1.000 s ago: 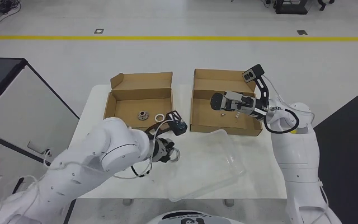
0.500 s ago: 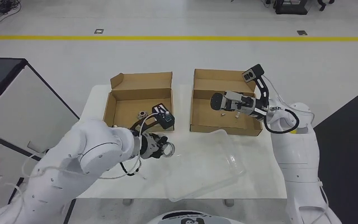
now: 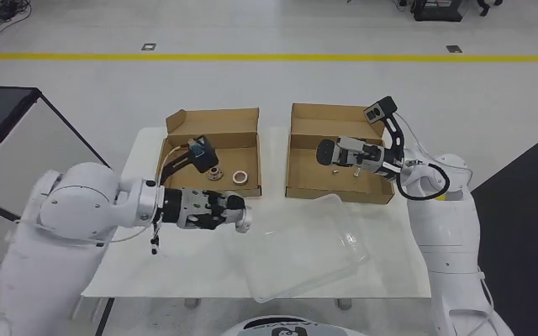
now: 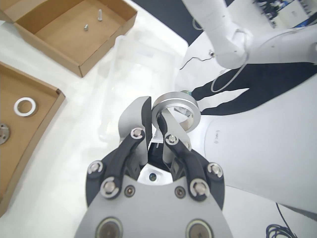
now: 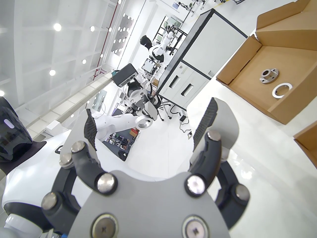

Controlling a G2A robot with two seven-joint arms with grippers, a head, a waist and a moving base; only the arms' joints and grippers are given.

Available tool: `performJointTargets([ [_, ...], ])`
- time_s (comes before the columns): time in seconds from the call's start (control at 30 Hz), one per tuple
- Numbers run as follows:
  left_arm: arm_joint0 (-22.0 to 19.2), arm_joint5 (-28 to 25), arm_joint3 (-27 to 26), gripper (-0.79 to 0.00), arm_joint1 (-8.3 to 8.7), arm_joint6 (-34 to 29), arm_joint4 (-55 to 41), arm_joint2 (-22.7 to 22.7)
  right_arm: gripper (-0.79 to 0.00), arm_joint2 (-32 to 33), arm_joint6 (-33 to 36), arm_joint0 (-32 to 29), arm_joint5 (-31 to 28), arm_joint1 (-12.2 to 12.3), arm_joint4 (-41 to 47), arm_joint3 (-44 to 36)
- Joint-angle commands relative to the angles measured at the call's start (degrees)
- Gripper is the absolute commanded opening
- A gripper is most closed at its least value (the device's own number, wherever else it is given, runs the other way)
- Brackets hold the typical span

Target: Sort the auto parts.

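AUTO PARTS SORT, MID-CARRY: The left hand (image 4: 154, 122) is clamped on the rim of a silver metal ring (image 4: 175, 111), gripping it from inside and outside the hoop. It holds the ring above the counter (image 3: 193, 260), just in front of the left cardboard box (image 3: 210, 141) and beside a clear plastic tray (image 3: 294, 260).

The step in hand looks to be the carry — the ring is lifted but not yet binned. The left box holds a flanged metal hub (image 3: 215, 175) and a white washer (image 3: 240, 177), lying close together near its front wall. The right cardboard box (image 3: 324, 128) holds two small bolts (image 4: 99, 15), lying a little apart.

By that pattern the ring likely belongs with the round parts. The next move would then call for carrying it over the left box's front wall, lowering it, and letting go without striking the hub or washer. The right hand (image 5: 151, 122), spread wide and carrying nothing, hangs over the right box.
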Motion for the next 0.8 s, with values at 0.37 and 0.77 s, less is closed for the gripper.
performJointTargets([
  [0.37,4.3,-5.5,3.8,-0.785,0.49,-1.6,-16.1,-6.7,0.000,0.0,0.0,0.0,0.0,0.0,0.0,0.0],
  [0.77,6.6,-3.3,7.9,-0.785,0.13,3.7,-28.7,-8.3,0.000,0.0,0.0,0.0,0.0,0.0,0.0,0.0],
])
